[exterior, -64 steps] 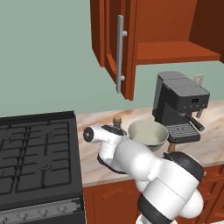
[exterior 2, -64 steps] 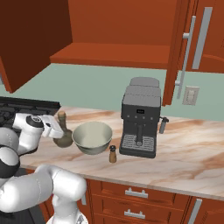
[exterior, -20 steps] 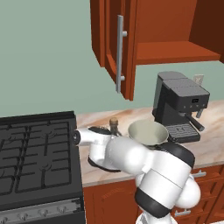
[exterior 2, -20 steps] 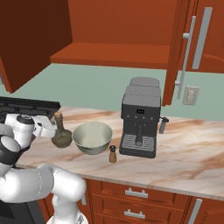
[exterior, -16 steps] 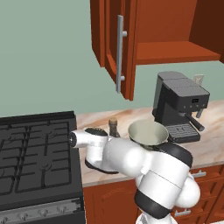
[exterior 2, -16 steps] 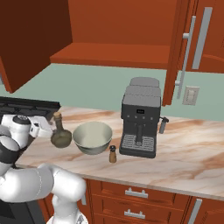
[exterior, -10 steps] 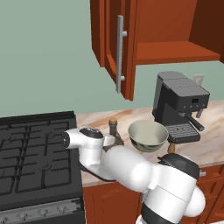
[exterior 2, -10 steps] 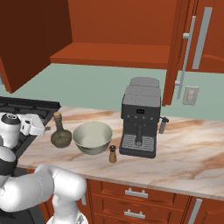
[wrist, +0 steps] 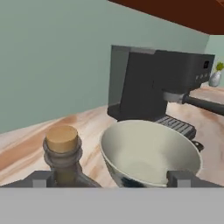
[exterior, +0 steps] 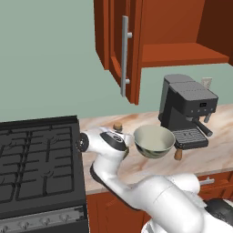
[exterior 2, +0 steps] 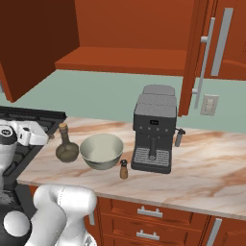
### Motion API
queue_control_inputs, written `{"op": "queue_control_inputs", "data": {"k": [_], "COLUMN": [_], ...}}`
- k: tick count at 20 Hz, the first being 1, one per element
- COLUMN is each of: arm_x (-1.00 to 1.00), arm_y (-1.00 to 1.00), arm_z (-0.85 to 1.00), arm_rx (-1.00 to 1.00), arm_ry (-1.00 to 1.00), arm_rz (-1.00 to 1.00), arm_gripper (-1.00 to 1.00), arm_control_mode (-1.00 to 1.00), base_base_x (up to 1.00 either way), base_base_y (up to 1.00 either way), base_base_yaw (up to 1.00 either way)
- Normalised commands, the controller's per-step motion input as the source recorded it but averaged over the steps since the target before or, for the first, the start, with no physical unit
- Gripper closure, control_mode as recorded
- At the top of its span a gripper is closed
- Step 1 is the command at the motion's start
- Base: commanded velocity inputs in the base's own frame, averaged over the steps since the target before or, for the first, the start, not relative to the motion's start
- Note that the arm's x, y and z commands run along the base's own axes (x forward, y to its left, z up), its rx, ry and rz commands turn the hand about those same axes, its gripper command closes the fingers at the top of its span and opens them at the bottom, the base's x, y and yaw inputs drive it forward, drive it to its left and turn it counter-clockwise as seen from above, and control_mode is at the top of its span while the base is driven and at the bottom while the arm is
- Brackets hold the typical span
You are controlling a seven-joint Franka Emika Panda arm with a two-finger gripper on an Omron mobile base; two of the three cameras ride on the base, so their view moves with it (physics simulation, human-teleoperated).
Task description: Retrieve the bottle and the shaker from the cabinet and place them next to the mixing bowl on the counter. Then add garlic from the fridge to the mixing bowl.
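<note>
Mixing bowl (exterior 2: pixel 101 151) empty, beside bottle (exterior 2: pixel 67 149)

The white Franka arm with dark joints (exterior: pixel 136 191) rises from the lower right of the left base view, bending left to mid-frame. Its two-finger gripper (wrist: pixel 111 178) shows at the hand view's bottom edge, jaws spread wide, holding nothing.

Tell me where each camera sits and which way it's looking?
Left base view: behind the arm's left, facing the marble counter; white arm rises lower right.
Right base view: behind its right, facing the pale mixing bowl and small brown shaker; arm lower left.
Hand view: on the hand, facing the bowl; open gripper fingertips at bottom.
All share the cork-stoppered dark glass bottle and black coffee machine.
</note>
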Motion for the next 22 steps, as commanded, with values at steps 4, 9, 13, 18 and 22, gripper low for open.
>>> {"op": "queue_control_inputs", "data": {"k": [4, 9, 13, 18, 22], "arm_x": [-0.31, -0.35, -0.39, -0.05, 0.00], "arm_y": [-0.52, -0.52, -0.71, -0.96, -0.99], "arm_z": [0.66, 0.30, 0.34, 0.67, 0.76], "arm_rx": [0.00, -0.01, -0.04, -0.08, -0.04], "arm_ry": [0.11, 0.06, 0.07, 0.13, 0.12], "arm_rz": [0.13, 0.14, 0.11, 0.11, 0.08], "arm_gripper": [-1.00, -1.00, -1.00, -1.00, -1.00], "arm_control_mode": [-1.00, -1.00, -1.00, -1.00, -1.00], "base_base_x": [0.00, 0.00, 0.00, 0.00, 0.00], "base_base_y": [0.00, 0.00, 0.00, 0.00, 0.00], "base_base_yaw": [0.00, 0.00, 0.00, 0.00, 0.00]}}
